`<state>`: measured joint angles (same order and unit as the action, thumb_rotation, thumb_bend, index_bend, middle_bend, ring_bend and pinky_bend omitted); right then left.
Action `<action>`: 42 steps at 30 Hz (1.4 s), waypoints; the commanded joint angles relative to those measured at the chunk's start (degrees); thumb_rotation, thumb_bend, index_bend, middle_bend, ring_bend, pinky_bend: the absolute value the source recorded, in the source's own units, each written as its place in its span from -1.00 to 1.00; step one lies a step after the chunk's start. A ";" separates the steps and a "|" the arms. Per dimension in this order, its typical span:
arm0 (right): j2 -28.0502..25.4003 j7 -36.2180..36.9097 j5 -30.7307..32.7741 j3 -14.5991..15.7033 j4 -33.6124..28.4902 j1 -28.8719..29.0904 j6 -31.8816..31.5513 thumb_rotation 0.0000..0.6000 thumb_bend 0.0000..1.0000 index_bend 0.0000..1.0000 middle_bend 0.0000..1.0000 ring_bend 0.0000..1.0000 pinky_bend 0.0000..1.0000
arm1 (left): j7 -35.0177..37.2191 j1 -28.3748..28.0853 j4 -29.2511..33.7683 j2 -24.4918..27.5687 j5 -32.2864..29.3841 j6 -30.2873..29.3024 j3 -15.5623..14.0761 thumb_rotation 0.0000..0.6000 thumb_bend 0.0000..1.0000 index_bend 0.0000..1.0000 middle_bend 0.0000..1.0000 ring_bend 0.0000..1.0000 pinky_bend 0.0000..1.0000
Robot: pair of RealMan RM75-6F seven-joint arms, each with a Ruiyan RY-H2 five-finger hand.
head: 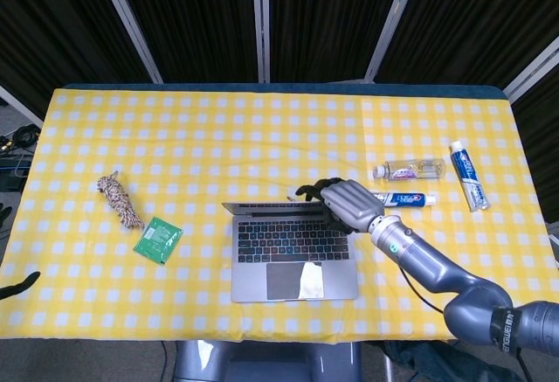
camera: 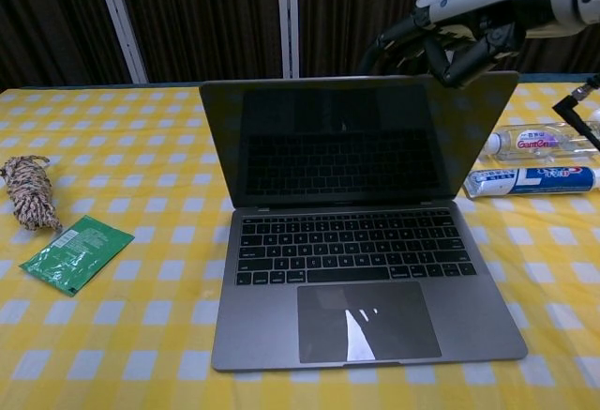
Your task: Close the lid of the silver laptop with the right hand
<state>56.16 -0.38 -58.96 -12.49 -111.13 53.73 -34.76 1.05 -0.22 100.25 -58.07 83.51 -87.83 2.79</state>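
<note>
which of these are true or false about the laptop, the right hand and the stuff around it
1. The right hand rests on the top edge of the laptop lid. True.
2. The lid is fully shut. False: it is tilted forward, with the keyboard showing.
3. The green packet lies on the keyboard. False: it lies on the tablecloth left of the laptop.
4. The clear bottle lies right of the laptop. True.
5. The rope bundle is in the right hand. False: it lies on the cloth far left.
</note>
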 commanded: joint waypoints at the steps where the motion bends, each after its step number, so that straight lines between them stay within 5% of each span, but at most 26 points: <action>1: -0.92 -0.83 -5.50 2.34 -3.02 -2.10 -0.14 1.00 1.00 -0.55 -0.43 -0.64 -0.59 | -0.30 -0.03 0.02 -0.13 0.10 0.02 -0.08 1.00 -1.00 -1.00 -1.00 -1.00 -1.00; 11: 1.72 -4.35 -21.63 8.76 -2.70 -6.35 -3.19 1.00 1.00 -0.54 -0.43 -0.64 -0.60 | -1.29 -0.01 0.07 -0.59 0.40 -0.24 -0.25 1.00 -1.00 -1.00 -1.00 -1.00 -1.00; 21: 8.32 -12.99 -40.05 15.78 5.07 -7.56 -6.22 1.00 1.00 -0.54 -0.45 -0.64 -0.60 | -1.60 -0.18 0.04 -0.79 0.54 0.07 -0.44 1.00 -1.00 -1.00 -1.00 -1.00 -1.00; 33: 13.57 -21.42 -51.78 20.03 15.15 -8.11 -10.85 1.00 1.00 -0.54 -0.44 -0.64 -0.60 | -1.45 -0.34 -0.04 -0.82 0.84 0.44 -0.72 1.00 -1.00 -1.00 -1.00 -1.00 -1.00; 42: 10.68 -19.81 -54.08 18.86 16.57 -11.02 -22.97 1.00 1.00 -0.54 -0.46 -0.64 -0.60 | -1.17 -0.29 0.01 -0.73 0.83 0.37 -0.77 1.00 -1.00 -1.00 -1.00 -1.00 -1.00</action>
<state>68.19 -21.02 -112.55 7.04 -94.99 44.05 -54.06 -0.14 -0.52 100.26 -58.81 84.34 -87.45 2.02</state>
